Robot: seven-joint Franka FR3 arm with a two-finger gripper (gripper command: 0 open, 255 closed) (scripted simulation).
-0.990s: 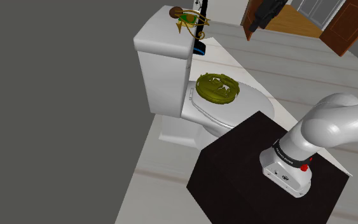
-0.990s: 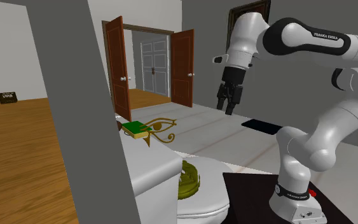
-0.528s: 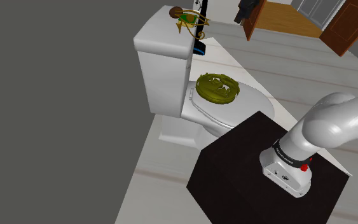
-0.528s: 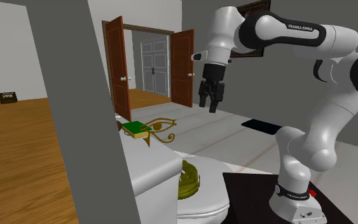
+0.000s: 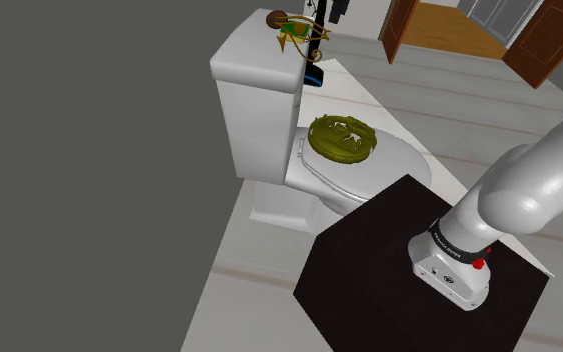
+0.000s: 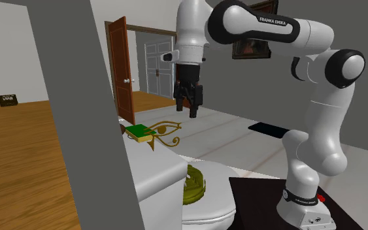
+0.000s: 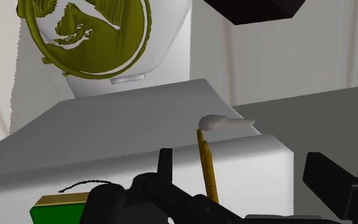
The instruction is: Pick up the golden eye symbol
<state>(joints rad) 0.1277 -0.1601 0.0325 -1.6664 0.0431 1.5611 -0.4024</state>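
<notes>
The black pincer point(image 6: 189, 111) hangs in mid-air on the white arm point(image 6: 319, 72), its 2 fingers pointing down and standing apart, clasping nothing. Open air lies on every side of it. Below it and toward the second exterior view's left, well apart from the fingertips, the golden eye symbol point(image 6: 166, 131) lies on the flat top of the white toilet tank point(image 6: 155, 171), near the top's far edge. A flat green block point(image 6: 138, 131) touches the symbol on that view's left. In the wrist view a thin golden strip of the symbol shows between the parted fingers, untouched, at the rim of the tank top. Past the tank's front edge the closed toilet lid point(image 5: 389, 165) carries 1 round olive-gold disc point(image 5: 344, 138). The black stand point(image 5: 369, 260) sits just beside the bowl. A grey wall point(image 6: 91, 117) closes the tank's left side in the second exterior view; pale floor point(image 6: 241, 140) runs open to brown doors point(image 6: 120, 72).
</notes>
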